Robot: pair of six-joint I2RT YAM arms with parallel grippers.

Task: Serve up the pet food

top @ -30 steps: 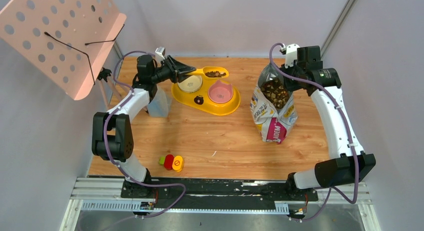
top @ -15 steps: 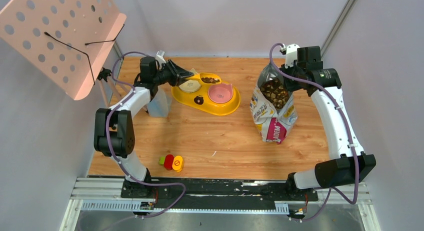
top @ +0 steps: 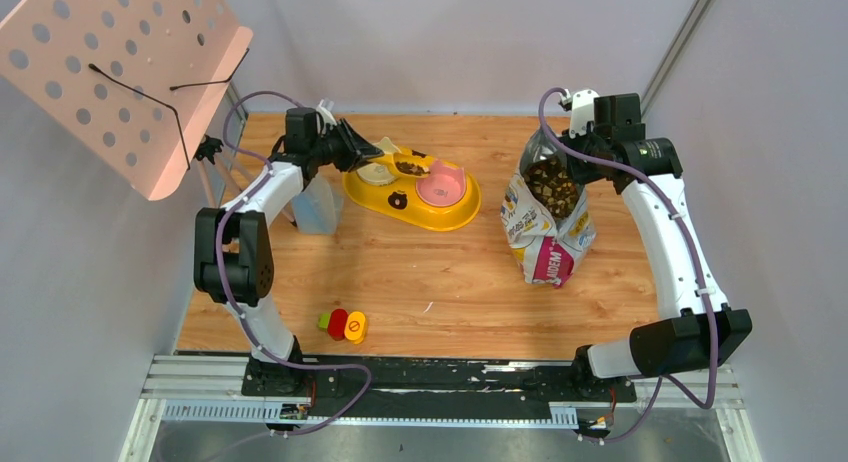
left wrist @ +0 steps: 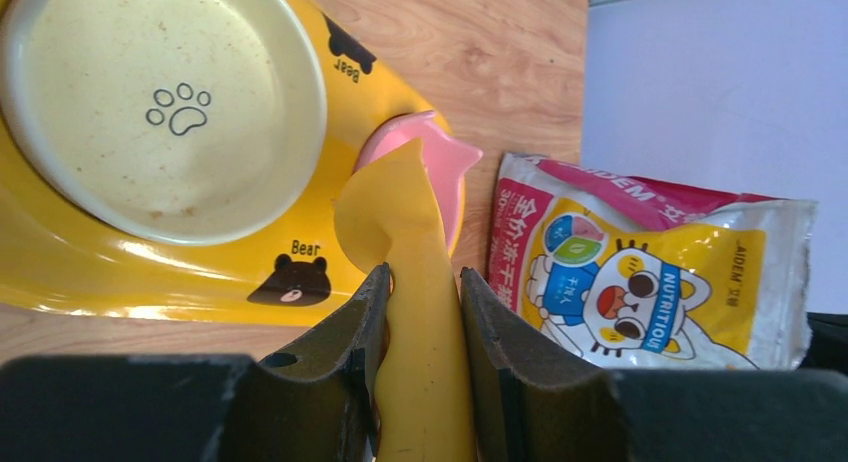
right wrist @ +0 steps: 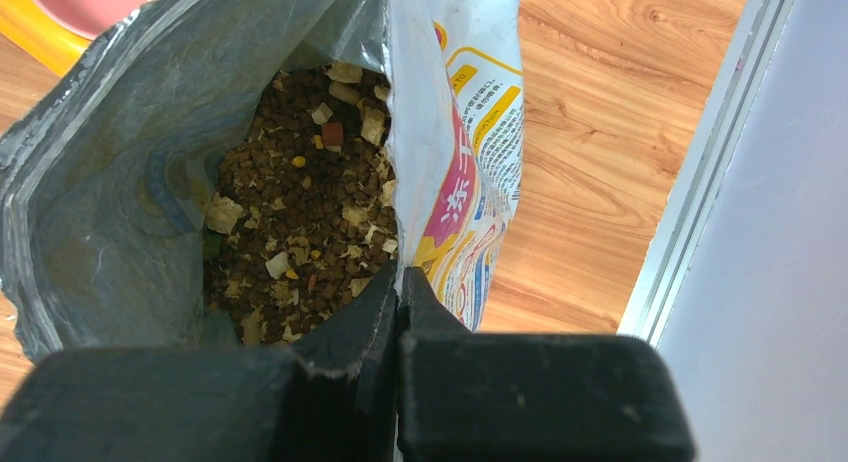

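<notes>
Brown kibble, the pet food point(top: 411, 167), rides in the yellow scoop point(top: 400, 159), whose handle the left pincer point(top: 358, 148) holds clenched. A second ago the scoop sat level over the far rim of the yellow feeder point(top: 462, 211). It has since swung nearer and rolled, its mouth dipping toward the feeder's pink bowl point(top: 441, 188) and away from the cream bowl point(top: 377, 171). I judge the pour is starting; no kibble shows in the pink bowl yet.

More kibble fills the foil bag point(top: 545, 232) right of the feeder, its rim pinched in the unmoved right pincer point(right wrist: 398, 282).

Bare desk point(top: 420, 272) separates feeder and bag. The back wall runs close behind the feeder, and a clear container point(top: 318, 208) stands just left of it.
</notes>
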